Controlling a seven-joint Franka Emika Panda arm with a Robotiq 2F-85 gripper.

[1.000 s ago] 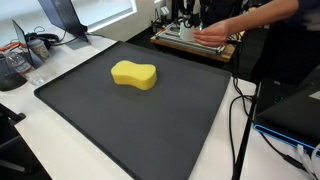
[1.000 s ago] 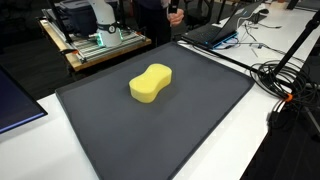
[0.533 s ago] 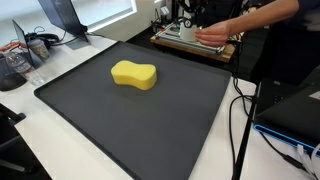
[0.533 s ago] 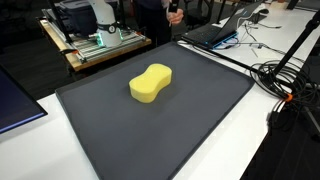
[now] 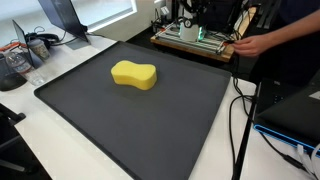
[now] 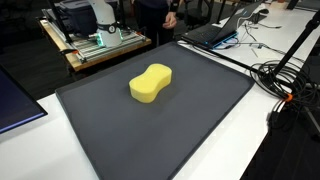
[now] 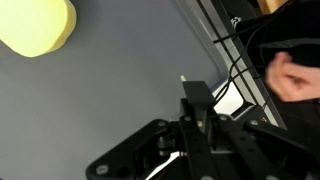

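A: Where is the yellow sponge [image 5: 134,74] sitting?

B: It lies flat on the black mat [image 5: 150,125], a little toward the far side of it, with nothing touching it. Both exterior views show it lying alone, with bare mat all round. In the wrist view only part of it shows, cut off at the top left corner [image 7: 38,25].

A: And the gripper [image 7: 197,98]?

B: It appears most clearly in the wrist view, as dark linkage along the bottom edge with one finger poking up. It hangs above the mat, well apart from the sponge, and most likely holds something small. I cannot tell what it is, because the picture is too dark and cropped there.

A: What would a clean approach call for?

B: In my judgement, bring the sponge to the middle of the wrist view first, then line the fingers across its narrow waist rather than its long axis. The foam looks soft, so a gentle squeeze should be enough. Pressing down hard would only flatten it against the mat.

A: Is anything in the way?

B: A person's hand [image 7: 290,78] and some cables [image 7: 232,60] lie past the mat's right edge. It seems wise to keep clear of that side.
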